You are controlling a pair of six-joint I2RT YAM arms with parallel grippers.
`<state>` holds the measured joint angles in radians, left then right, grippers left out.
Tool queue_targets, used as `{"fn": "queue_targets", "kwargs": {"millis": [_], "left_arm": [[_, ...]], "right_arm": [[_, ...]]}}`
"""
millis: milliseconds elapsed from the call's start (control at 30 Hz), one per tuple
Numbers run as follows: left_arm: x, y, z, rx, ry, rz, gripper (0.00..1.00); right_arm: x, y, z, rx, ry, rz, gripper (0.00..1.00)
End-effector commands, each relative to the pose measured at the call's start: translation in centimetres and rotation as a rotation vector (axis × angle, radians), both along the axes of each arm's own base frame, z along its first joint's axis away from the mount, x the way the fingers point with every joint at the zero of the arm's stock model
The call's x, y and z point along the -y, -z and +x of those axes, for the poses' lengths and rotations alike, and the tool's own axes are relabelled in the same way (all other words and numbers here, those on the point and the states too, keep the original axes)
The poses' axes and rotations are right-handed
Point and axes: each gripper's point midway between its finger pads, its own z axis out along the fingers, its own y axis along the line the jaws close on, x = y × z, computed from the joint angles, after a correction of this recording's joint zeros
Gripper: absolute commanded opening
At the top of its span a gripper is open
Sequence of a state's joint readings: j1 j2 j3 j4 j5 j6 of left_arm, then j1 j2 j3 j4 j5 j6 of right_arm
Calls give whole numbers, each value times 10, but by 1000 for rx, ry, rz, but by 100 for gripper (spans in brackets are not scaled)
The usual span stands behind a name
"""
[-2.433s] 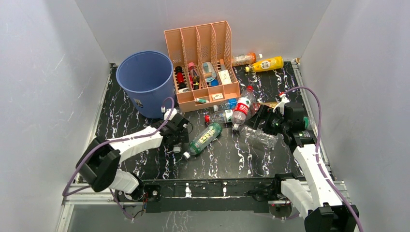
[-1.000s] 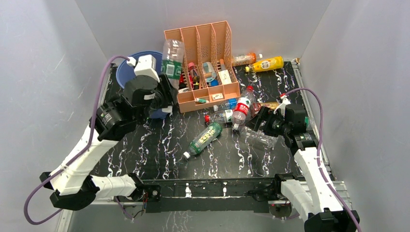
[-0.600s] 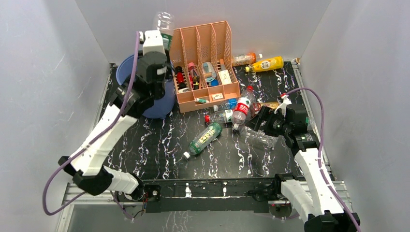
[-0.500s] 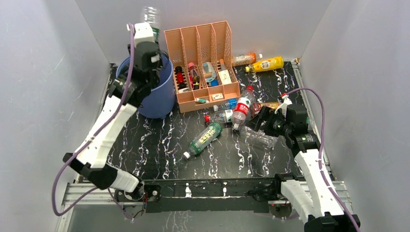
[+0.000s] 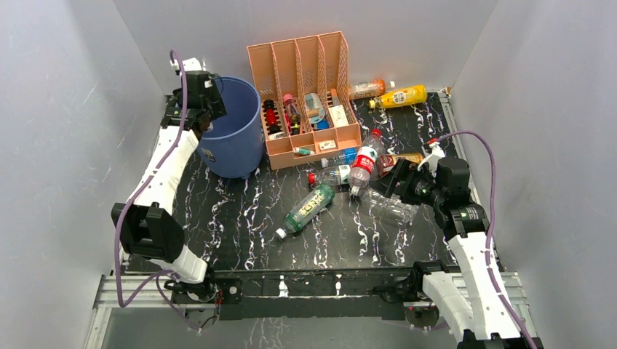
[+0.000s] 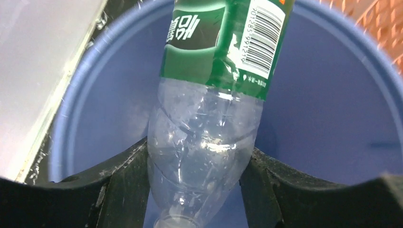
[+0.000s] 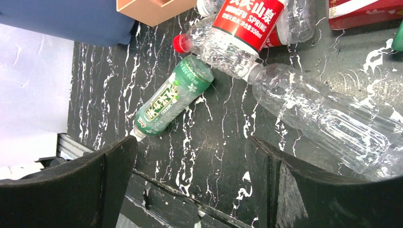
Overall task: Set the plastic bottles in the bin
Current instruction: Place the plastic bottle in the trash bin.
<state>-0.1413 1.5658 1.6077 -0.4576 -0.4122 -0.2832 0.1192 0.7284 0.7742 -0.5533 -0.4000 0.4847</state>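
The left pincer [image 6: 195, 161] hangs over the blue bin [image 6: 332, 95] with a green-label bottle [image 6: 214, 95] between its two fingers. The bottle touches both fingers and points down into the bin, but I cannot tell if the pincer squeezes it or sits loose around it. The right pincer [image 7: 190, 142] is spread wide and holds nothing. It hovers over the black counter [image 5: 240, 218], close to a bare clear bottle [image 7: 328, 114] that lies on its side. Near that one lie a red-label bottle [image 7: 242, 23] and a green tea bottle [image 7: 166, 102]. A yellow bottle [image 5: 404, 95] and an orange bottle [image 5: 367, 88] lie at the back by the peach rack [image 5: 305, 73]. The clear bottles look empty, so they are likely very light. Their thin walls will probably dent when pinched. Their round, smooth sides may roll or slip away. The best place to take hold seems to be across the middle of the body, one finger on each long side, not on the thin neck or the cap. A soft squeeze should be enough.
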Motion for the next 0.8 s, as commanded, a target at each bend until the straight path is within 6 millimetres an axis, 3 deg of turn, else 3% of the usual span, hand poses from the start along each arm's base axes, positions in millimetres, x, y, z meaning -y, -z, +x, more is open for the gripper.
{"fn": "queue_targets", "kwargs": {"millis": [0, 67, 200, 233, 300, 333, 500, 633, 767], "left_arm": [[15, 9, -7, 19, 51, -69, 59], [17, 15, -14, 19, 58, -85, 62], [20, 17, -27, 12, 71, -110, 96], [21, 12, -31, 20, 81, -117, 98], [25, -3, -38, 47, 107, -135, 98], [36, -37, -51, 95, 174, -177, 98], [48, -90, -91, 137, 258, -239, 98], [70, -110, -140, 130, 377, -347, 98], [107, -104, -194, 83, 559, -523, 98]], "right_arm": [[-6, -29, -3, 69, -23, 38, 96], [-7, -31, -5, 71, -29, 46, 96], [-10, -36, -8, 77, -45, 59, 96], [-10, -36, -8, 77, -47, 58, 96], [-10, -39, -9, 79, -50, 60, 96], [-11, -40, -8, 81, -58, 64, 96], [-11, -38, -4, 69, -56, 53, 97], [-9, -29, 0, 33, -50, 34, 97], [-7, -19, 10, -3, -32, 19, 97]]}}
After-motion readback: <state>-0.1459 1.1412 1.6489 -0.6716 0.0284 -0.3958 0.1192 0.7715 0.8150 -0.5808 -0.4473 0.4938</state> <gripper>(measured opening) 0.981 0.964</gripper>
